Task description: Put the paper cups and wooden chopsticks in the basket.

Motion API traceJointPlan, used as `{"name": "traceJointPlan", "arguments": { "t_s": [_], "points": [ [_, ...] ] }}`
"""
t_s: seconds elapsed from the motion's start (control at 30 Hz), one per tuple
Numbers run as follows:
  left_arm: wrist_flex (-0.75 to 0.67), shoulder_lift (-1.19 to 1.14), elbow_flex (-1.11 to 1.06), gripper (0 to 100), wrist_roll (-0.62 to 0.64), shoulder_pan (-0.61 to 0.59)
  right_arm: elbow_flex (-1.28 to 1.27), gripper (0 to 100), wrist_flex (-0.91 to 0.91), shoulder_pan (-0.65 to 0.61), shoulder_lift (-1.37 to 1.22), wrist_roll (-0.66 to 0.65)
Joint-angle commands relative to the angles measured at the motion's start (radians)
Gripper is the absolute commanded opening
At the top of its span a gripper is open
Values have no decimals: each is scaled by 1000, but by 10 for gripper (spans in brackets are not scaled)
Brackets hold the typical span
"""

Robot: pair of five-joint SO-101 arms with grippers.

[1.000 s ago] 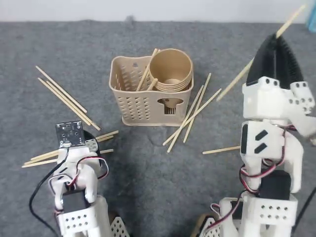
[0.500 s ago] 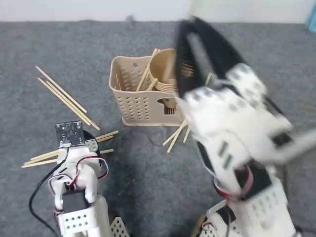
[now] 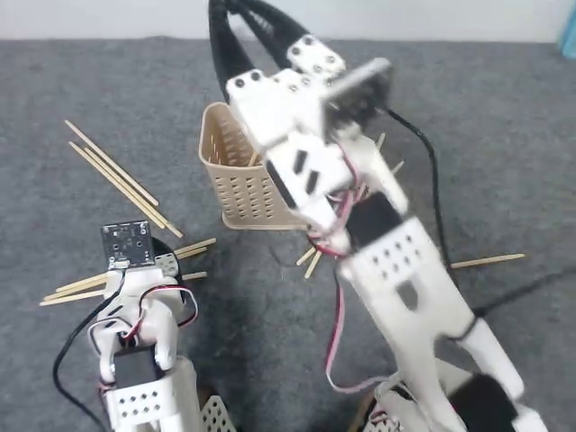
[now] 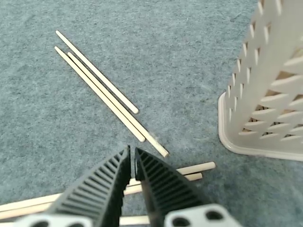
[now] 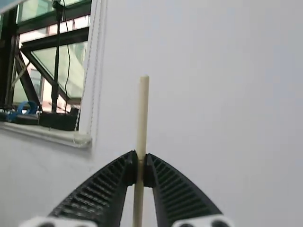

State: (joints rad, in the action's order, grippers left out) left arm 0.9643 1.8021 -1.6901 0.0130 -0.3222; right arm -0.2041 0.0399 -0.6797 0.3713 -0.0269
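Observation:
My right gripper (image 5: 140, 165) is shut on a wooden chopstick (image 5: 142, 113) that stands up between its fingers against a white wall. In the high view this right gripper (image 3: 238, 9) is raised at the far edge, and its arm covers most of the beige basket (image 3: 236, 175). My left gripper (image 4: 132, 153) is shut and holds nothing, low over the carpet. Just past its tips lie three chopsticks (image 4: 104, 90), also seen as three chopsticks (image 3: 117, 175) from above. More chopsticks (image 4: 189, 170) lie under it. The basket wall (image 4: 265, 94) is close by.
Loose chopsticks (image 3: 81, 286) lie beside the left arm (image 3: 135, 270). A few chopsticks (image 3: 310, 256) poke out under the right arm near the basket's foot. A single chopstick (image 3: 486, 262) lies at the right on the grey carpet.
The right arm swung from the right side of the table leftward over the basket, still shut on its chopstick. The single chopstick on the right still lies where it was. The left arm kept still.

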Motion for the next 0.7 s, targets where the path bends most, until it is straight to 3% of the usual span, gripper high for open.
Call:
{"name": "traceJointPlan", "arguments": {
  "t_s": [0.0,0.4,0.67],
  "points": [
    [-32,8,4,15,3,-6,63,9,18,-1,-35,-12],
    [-34,8,4,15,3,-6,-169,9,25,19,-24,-3],
    [-34,8,4,15,3,-6,-410,8,25,54,139,143]
  ]
}}
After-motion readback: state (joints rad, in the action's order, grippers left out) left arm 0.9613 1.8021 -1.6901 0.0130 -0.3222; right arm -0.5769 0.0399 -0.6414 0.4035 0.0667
